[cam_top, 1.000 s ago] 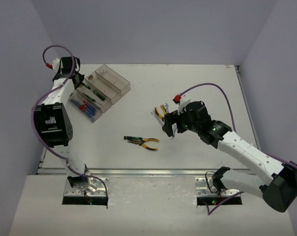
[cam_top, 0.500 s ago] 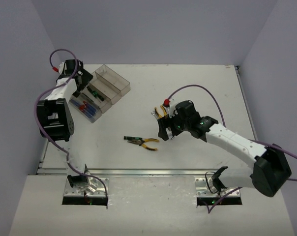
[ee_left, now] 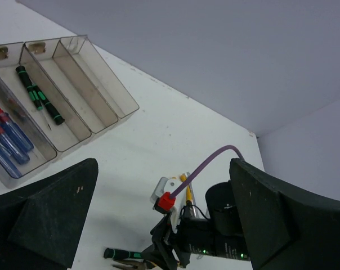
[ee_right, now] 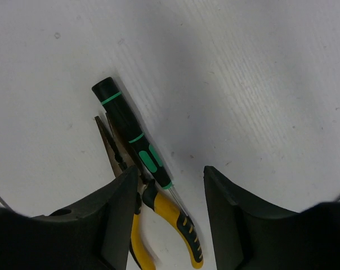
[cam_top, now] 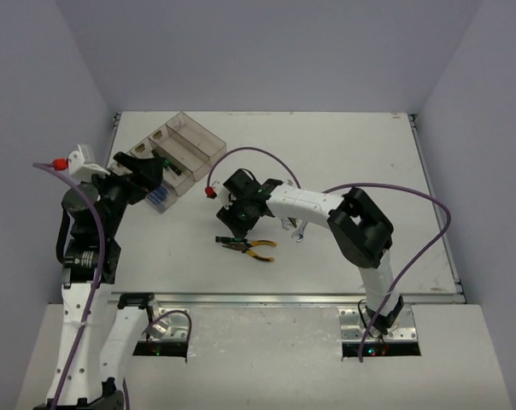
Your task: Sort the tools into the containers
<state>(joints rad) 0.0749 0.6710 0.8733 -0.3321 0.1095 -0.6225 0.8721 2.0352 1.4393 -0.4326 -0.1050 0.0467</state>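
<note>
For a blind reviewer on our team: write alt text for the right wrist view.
The right gripper, jaws apart, hangs over a white table with the thin shaft of a black-and-green screwdriver between its fingers. The screwdriver lies across yellow-handled pliers.

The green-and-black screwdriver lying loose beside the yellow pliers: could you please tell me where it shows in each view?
Top external: screwdriver slightly left of centre, just left of the yellow pliers.
Left wrist: bottom edge, left of centre.
Right wrist: left of centre, slanting.
Shared landmark: the right gripper, poised directly over it.
</note>
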